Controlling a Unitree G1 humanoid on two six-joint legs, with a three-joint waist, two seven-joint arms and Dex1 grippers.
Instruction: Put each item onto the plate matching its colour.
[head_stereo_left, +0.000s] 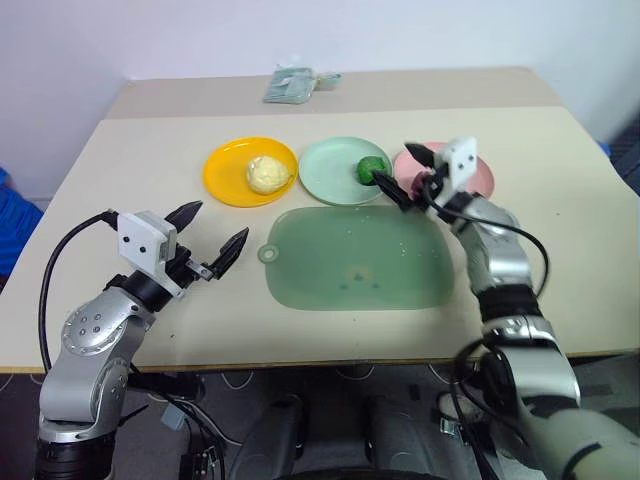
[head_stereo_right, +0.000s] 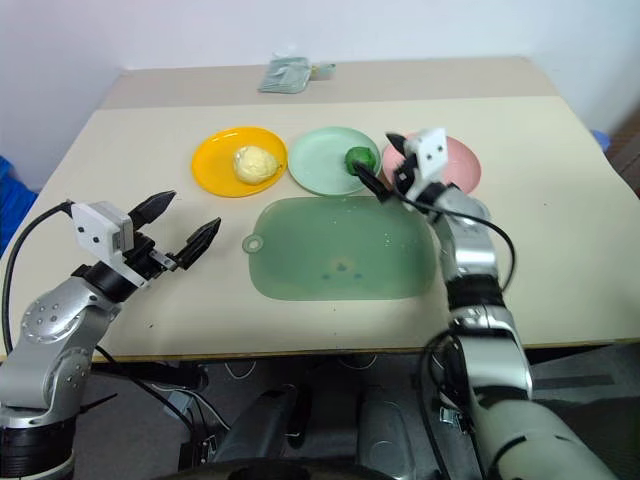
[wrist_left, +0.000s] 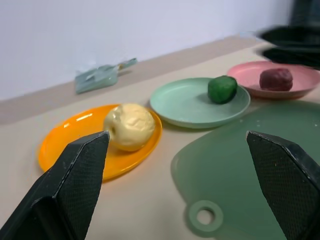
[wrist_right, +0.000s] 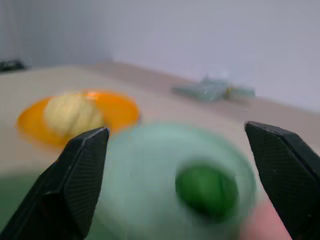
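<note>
On the green plate (head_stereo_left: 345, 170) the green item (head_stereo_left: 373, 168) is seen, matched like the others; the right pincer (head_stereo_left: 403, 172), released and empty, should be lifted clear without nudging it.

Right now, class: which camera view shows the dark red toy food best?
The left wrist view: the dark red toy food lies unobstructed on the pink plate. In both eye views the right gripper hides most of it. The right wrist view shows the green item instead.

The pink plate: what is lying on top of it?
A dark red round item lies on the pink plate. From the head views, the right claw covers most of that plate, hiding the item there.
</note>
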